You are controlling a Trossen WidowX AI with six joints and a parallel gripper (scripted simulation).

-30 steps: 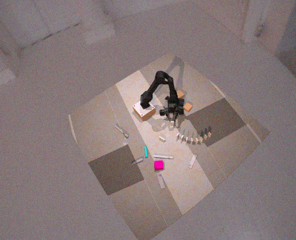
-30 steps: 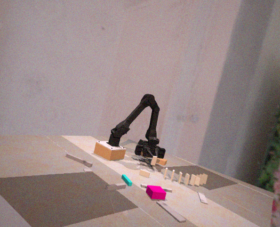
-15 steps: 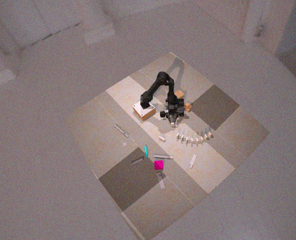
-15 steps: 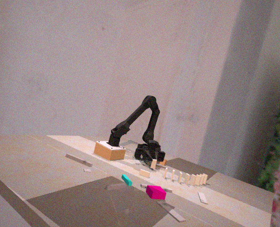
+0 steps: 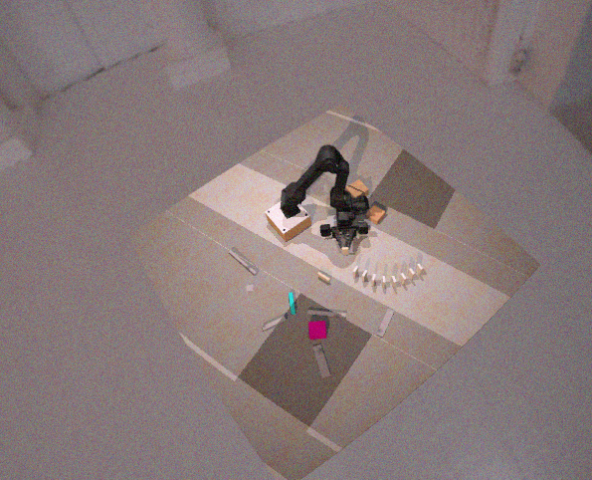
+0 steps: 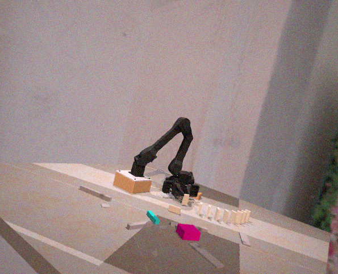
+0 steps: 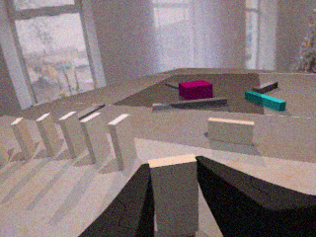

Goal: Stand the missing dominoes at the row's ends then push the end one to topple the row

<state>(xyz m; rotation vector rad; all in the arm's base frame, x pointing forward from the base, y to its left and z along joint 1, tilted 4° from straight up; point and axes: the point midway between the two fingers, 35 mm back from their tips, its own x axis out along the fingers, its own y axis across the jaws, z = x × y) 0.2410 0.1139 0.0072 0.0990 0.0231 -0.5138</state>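
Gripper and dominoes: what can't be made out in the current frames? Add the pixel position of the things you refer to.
- Held domino [image 5: 344, 250] [image 6: 185, 199] [image 7: 174, 195], lower end: cut close to the bottom edge in the wrist view; contact with the table too small to tell in the exterior view.
- Standing row's far end: cut off by the left edge in the wrist view.
- Gaps between the row's far dominoes: overlapping in the exterior view.
- Faces of the lying domino [image 5: 324, 277] [image 6: 174, 209] [image 7: 230, 131]: too grainy for any markings, all views.

From above, around the magenta block [image 5: 317, 330] [image 6: 188, 232] [image 7: 196, 90], a long grey strip [image 5: 321, 360] [image 6: 205, 254] lies at six o'clock, a short grey strip [image 5: 386, 323] [image 6: 244, 239] at three, an orange block [image 5: 376, 213] [image 6: 199, 195] well apart at one
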